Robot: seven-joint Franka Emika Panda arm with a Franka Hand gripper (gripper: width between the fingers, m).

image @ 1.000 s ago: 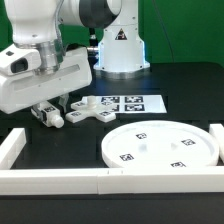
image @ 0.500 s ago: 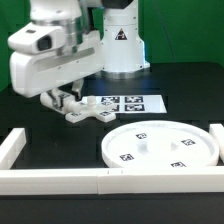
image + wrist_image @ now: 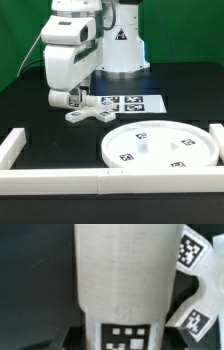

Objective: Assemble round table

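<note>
Gripper [image 3: 71, 100] low over black table [image 3: 30, 110], jaws closed on short cylinder leg [image 3: 124, 280]. Leg fills wrist view, tag at one end. Cross-shaped base [image 3: 92, 114] lies flat on table, just beside gripper toward ext. view's right. Leg touching base or not: can't tell. Marker board [image 3: 128, 102] flat, just behind base. Round disc [image 3: 160, 143] flat, tags up, apart from base twd ext. view's right, close behind white border rail [image 3: 60, 180].
</note>
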